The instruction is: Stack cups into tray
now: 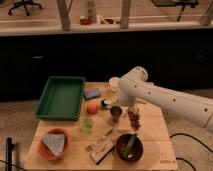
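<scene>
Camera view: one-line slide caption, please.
White arm reaches over the wooden table, gripper by the metal cup; green cup not yet in the green tray.

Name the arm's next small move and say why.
Probably ease the gripper down toward the metal cup. The gripper hangs just beside that cup, the nearest one. The green tray holds no cups, and the white cup and green cup stand apart on the table.

Three cups (pixel 114 83) (pixel 116 113) (pixel 86 123), two bowls (pixel 52 145) (pixel 129 146), one tray (pixel 59 117), one orange (pixel 92 107), one end effector (pixel 126 102) right of the tray
</scene>
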Robot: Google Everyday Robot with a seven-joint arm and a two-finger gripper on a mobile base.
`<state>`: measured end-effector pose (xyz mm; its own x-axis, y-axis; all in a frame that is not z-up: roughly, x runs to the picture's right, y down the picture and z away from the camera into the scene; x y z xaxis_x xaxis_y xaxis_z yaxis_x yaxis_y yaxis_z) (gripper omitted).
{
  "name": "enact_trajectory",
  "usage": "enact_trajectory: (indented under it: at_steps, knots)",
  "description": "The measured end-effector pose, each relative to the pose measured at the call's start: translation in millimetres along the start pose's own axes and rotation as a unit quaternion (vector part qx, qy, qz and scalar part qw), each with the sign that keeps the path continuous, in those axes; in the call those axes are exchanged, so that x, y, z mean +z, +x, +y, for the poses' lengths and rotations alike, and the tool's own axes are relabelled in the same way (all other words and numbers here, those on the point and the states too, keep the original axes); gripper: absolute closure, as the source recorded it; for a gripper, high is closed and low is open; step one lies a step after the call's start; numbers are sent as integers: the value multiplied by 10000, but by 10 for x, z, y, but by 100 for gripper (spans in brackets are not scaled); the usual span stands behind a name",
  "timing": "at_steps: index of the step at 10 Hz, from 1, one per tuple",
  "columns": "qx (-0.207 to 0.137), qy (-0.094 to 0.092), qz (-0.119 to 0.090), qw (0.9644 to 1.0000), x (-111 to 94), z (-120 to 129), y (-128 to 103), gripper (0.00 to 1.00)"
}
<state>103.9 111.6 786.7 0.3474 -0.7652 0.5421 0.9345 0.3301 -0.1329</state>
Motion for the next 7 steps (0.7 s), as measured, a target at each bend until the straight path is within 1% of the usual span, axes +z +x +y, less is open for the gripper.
enact_trajectory:
  at_steps: [2,5,7]
  knots:
    - [-108,1,-151,9998,69,-48,-4,20]
    - [-346,-26,-382,9987,182,-123,-27,20]
    - [-482,-46,-482,9977,242,-174,-51,20]
